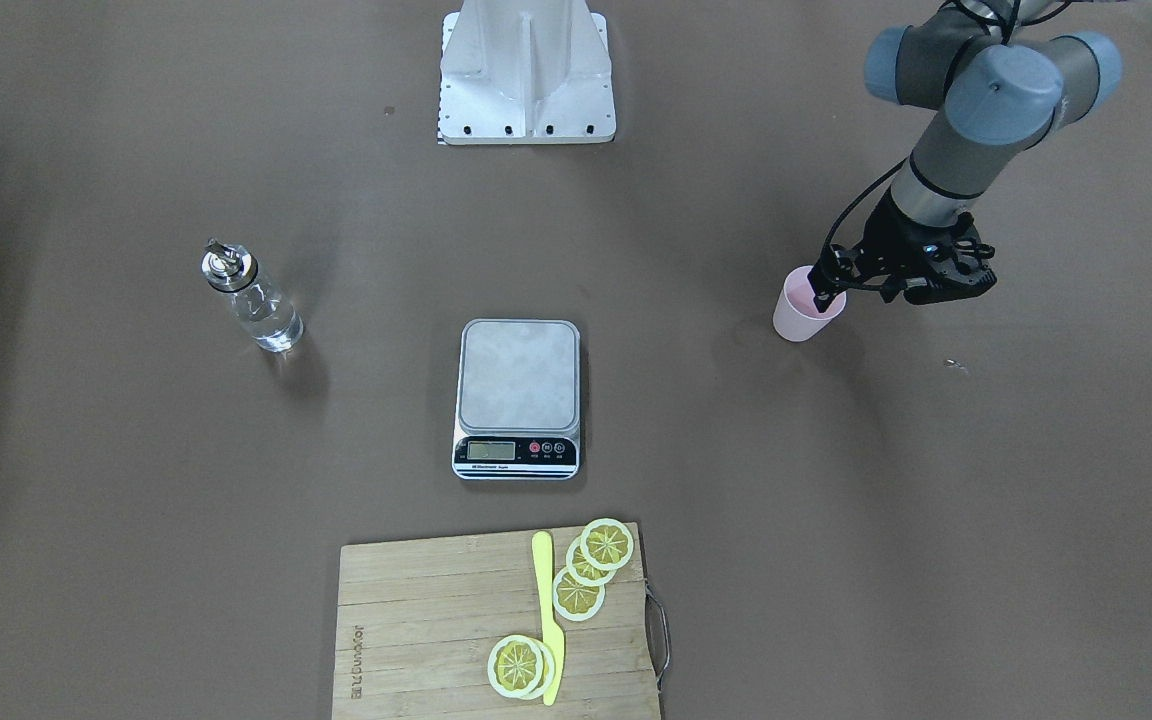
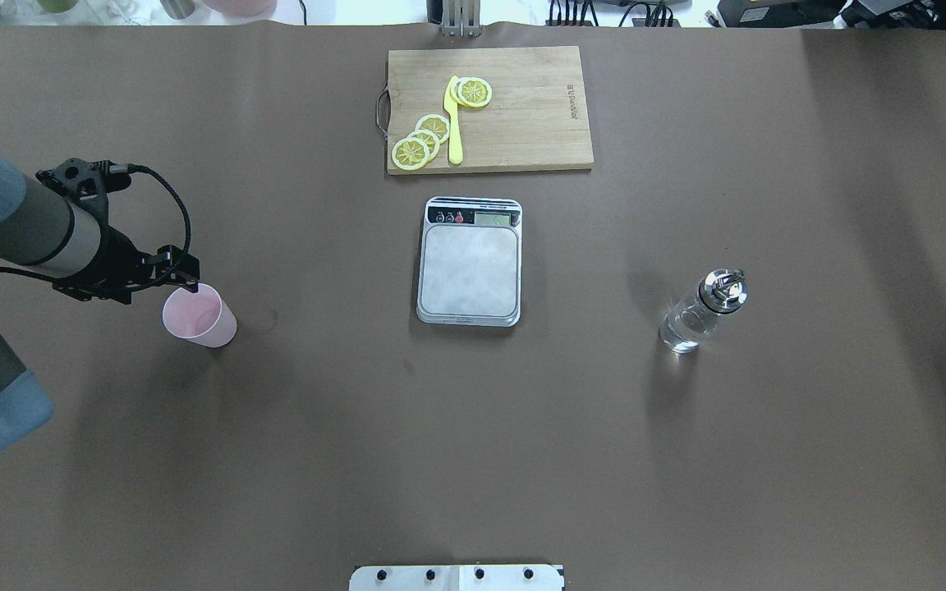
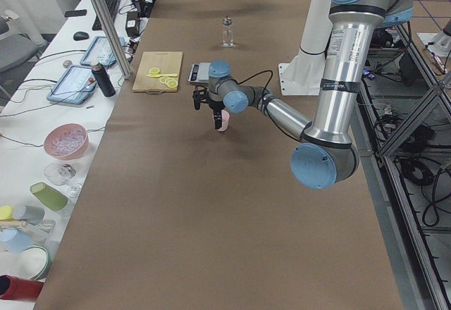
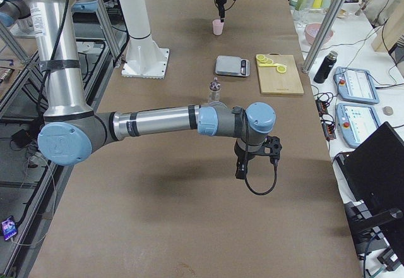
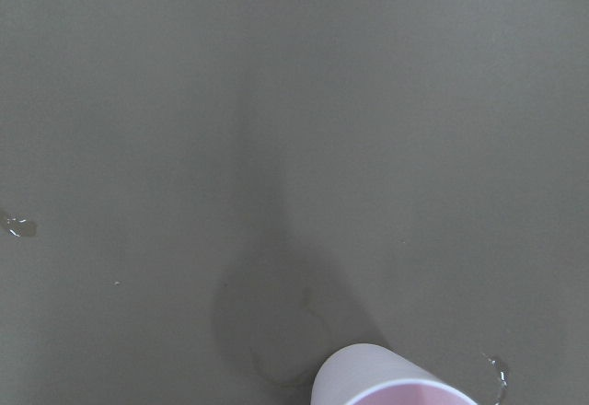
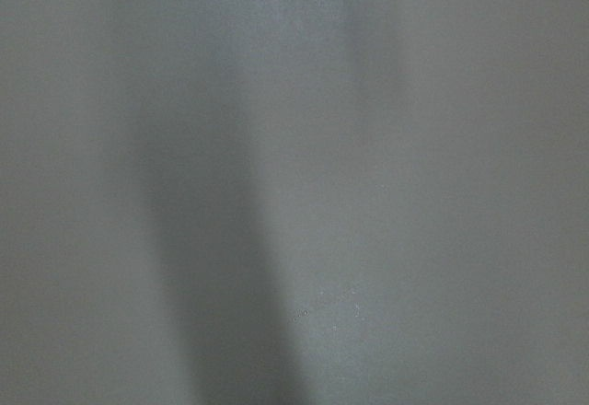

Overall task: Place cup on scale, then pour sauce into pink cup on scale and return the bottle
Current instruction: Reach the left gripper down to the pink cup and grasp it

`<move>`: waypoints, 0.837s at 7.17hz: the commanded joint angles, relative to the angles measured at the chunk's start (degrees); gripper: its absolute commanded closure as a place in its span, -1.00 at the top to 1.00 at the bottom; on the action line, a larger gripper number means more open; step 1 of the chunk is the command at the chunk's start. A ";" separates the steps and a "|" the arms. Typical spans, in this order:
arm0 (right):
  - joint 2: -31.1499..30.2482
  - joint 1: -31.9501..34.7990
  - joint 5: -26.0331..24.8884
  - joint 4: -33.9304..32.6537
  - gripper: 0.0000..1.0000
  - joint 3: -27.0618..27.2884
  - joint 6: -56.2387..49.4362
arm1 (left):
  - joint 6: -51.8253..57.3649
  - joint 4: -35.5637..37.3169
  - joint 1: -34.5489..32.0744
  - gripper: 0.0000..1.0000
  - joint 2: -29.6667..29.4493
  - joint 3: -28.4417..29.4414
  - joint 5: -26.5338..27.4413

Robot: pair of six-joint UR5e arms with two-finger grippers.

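Observation:
The pale pink cup [image 1: 798, 318] [image 2: 204, 322] stands on the brown table at my left side, apart from the scale. My left gripper [image 1: 823, 296] [image 2: 187, 285] is at its rim, one finger inside the cup, and is only starting to close. The left wrist view catches only the cup [image 5: 386, 382] at its bottom edge. The scale [image 1: 518, 380] [image 2: 470, 271] lies at the table's middle with a bare platform. The glass bottle [image 1: 261, 305] [image 2: 699, 316] with clear sauce stands upright on my right side. My right gripper [image 4: 241, 172] hangs over bare table; it is open.
A wooden cutting board [image 1: 436, 620] [image 2: 522, 107] with lemon slices [image 1: 591, 565] and a yellow knife [image 1: 548, 620] lies beyond the scale. The robot's base plate [image 1: 526, 110] sits at the near edge. Operator desks with tablets and bowls flank the far side.

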 commanded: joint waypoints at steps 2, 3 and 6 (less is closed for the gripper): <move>-0.02 0.00 0.07 0.00 1.00 0.09 -0.15 | -0.17 -0.01 1.47 0.10 0.09 0.27 -0.11; -0.02 0.00 0.07 0.00 1.00 0.35 -0.15 | -0.09 0.07 1.47 -0.35 0.35 0.10 -0.28; -0.02 0.09 0.07 -0.09 1.00 0.18 -0.06 | -0.17 0.42 0.16 -1.00 -0.17 -0.35 -5.96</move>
